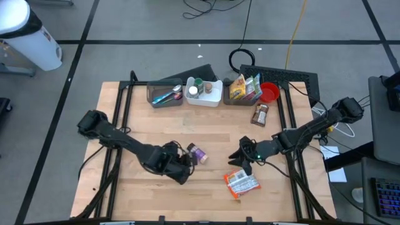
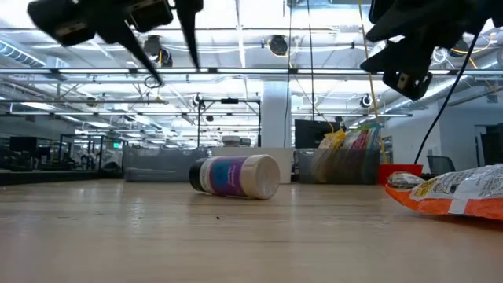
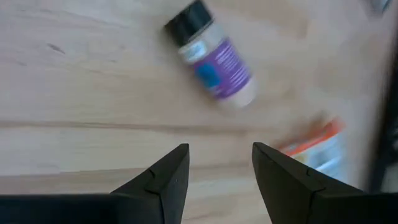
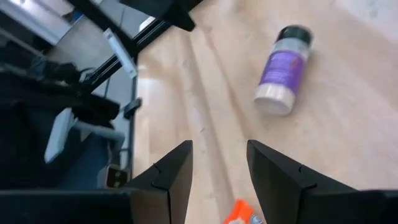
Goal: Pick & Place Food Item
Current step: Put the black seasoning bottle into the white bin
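Note:
A small bottle [image 1: 197, 153] with a purple label and a dark cap lies on its side on the wooden table [image 1: 125, 125], near the middle; it also shows in the low view [image 2: 236, 176]. An orange-and-white snack bag [image 1: 240, 183] lies flat nearer the front edge, to the bottle's right. My left gripper [image 3: 219, 149] hangs open above the table just left of the bottle, pointing steeply down, with nothing between its fingers. My right gripper [image 4: 219, 144] hovers open to the right of the bottle, above the bag's far end, also with nothing in it.
Along the far edge stand a grey bin [image 1: 165, 94] of utensils, a white bin [image 1: 203, 92] of jars, a bin of snack bags [image 1: 245, 89] and a red cup [image 1: 269, 94]. A brown packet lies in front of them.

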You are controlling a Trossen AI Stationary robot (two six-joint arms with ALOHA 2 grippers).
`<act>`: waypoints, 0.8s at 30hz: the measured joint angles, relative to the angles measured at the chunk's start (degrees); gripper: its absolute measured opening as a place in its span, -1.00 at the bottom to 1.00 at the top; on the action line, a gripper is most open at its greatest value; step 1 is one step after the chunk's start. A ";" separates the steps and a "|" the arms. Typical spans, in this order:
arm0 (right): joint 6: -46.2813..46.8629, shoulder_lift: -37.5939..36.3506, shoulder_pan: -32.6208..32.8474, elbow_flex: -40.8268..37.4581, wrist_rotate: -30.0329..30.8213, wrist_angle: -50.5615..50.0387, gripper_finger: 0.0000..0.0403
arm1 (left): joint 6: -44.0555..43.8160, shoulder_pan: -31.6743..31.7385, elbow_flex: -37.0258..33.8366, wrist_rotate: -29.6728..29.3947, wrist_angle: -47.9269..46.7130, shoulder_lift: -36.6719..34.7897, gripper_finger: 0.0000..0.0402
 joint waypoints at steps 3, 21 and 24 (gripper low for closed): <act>0.00 0.00 -1.95 0.00 0.14 0.03 -0.29 | -8.18 0.16 0.00 -4.73 0.24 -0.92 -0.08; 0.00 0.00 -4.05 0.00 -0.29 -0.65 -0.29 | 41.19 12.12 0.00 14.97 1.95 -0.95 -0.08; 0.00 0.00 -4.05 0.00 -0.29 -0.64 -0.29 | 47.01 14.01 0.00 18.97 0.58 -0.95 -0.08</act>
